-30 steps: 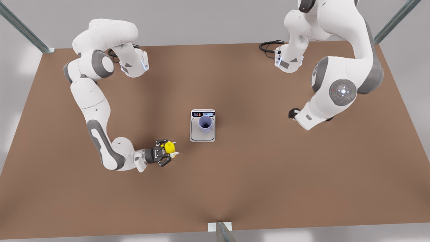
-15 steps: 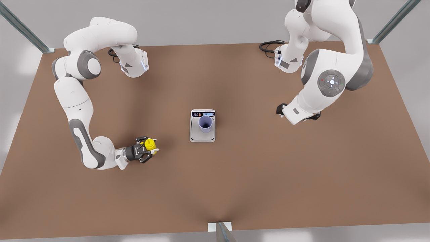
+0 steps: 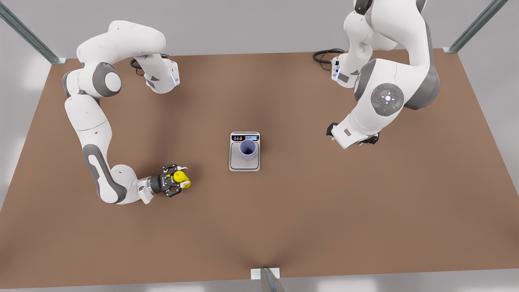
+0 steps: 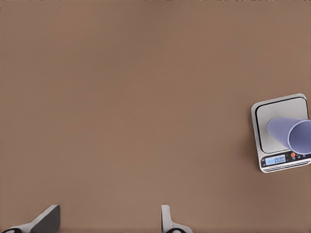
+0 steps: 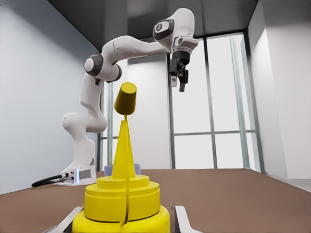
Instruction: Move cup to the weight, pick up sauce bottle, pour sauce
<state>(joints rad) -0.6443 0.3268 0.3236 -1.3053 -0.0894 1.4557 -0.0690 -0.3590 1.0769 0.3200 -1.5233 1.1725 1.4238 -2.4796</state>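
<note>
1. Front view, seen from above: my right gripper (image 3: 175, 183) sat low at the front view's left, open around the yellow sauce bottle (image 3: 181, 179), well apart from the weight (image 3: 245, 151).
2. The lavender cup (image 3: 247, 149) stood upright on the weight's plate, at the middle of the brown table (image 3: 324, 211).
3. My left gripper (image 4: 109, 221) waited high above the table with its fingers spread and nothing between them; in the front view it hung at the right (image 3: 350, 136).
4. Risk, as I judged it: tilting the bottle before its nozzle (image 5: 124, 141) was over the narrow cup would spill sauce on the plate, and a nudge could tip the light cup.
5. Around the plain table stood grey walls, tall windows and metal frame posts (image 3: 30, 34).
</note>
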